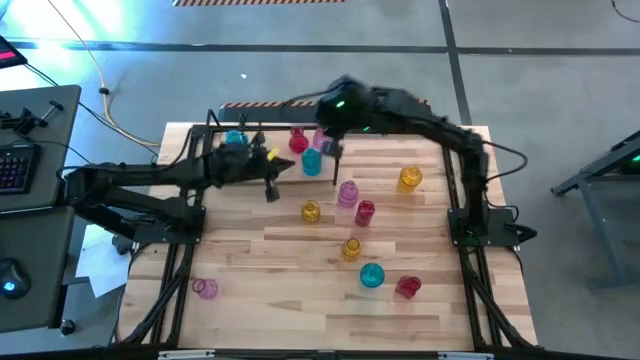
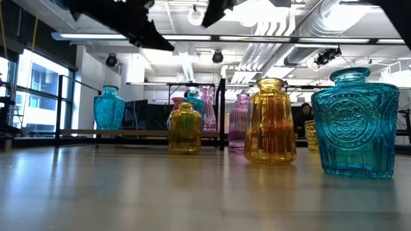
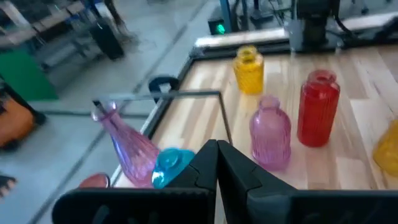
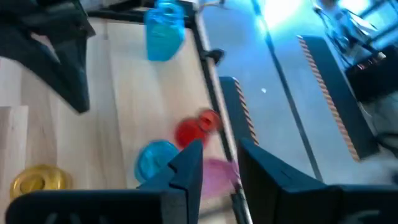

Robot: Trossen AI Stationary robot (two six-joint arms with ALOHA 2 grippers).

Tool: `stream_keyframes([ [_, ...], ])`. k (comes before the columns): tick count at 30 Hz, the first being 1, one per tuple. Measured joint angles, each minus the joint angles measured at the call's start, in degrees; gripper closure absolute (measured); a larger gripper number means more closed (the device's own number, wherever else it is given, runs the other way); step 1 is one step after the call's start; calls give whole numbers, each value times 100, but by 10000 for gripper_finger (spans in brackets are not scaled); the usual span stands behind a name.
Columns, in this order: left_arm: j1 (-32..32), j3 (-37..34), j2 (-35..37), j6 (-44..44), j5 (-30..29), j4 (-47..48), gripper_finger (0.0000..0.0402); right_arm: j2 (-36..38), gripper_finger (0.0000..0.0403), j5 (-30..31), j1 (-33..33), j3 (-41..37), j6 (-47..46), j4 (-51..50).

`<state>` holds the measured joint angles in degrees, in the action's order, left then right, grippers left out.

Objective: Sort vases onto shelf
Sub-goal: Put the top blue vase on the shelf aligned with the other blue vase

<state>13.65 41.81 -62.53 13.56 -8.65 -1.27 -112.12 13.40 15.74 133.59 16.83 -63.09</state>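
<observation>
Right gripper [image 4: 214,168]: fingers parted a little, empty, hovering over the pink vase [image 4: 214,174] at the desk's [image 1: 300,300] back edge, on the shelf [image 1: 215,135] beside a cyan vase [image 1: 311,163] and a red one [image 1: 298,141]. Left gripper [image 3: 216,163]: fingers nearly together, empty, above the desk near the shelf. Other vases stand scattered mid-desk; front left mostly open.

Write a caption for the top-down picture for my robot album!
Two robot arms reach toward the shelf at the table's far edge, while colourful glass vases dot the wooden table.
</observation>
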Motion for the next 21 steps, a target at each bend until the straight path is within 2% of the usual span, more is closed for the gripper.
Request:
stream_keyframes([
  [5,565,786,-894,339,735,688,401,622,316,-151,-11,-30,-433,-438],
  [12,704,2131,-2230,799,969,2232,396,1000,316,-125,-152,-43,-922,-1339],
  [14,671,2365,-2353,910,932,2466,388,1034,316,-20,-224,-43,-951,-1554],
  [21,694,2693,-2241,1073,862,2430,340,1179,316,609,-325,-49,-902,-2068],
])
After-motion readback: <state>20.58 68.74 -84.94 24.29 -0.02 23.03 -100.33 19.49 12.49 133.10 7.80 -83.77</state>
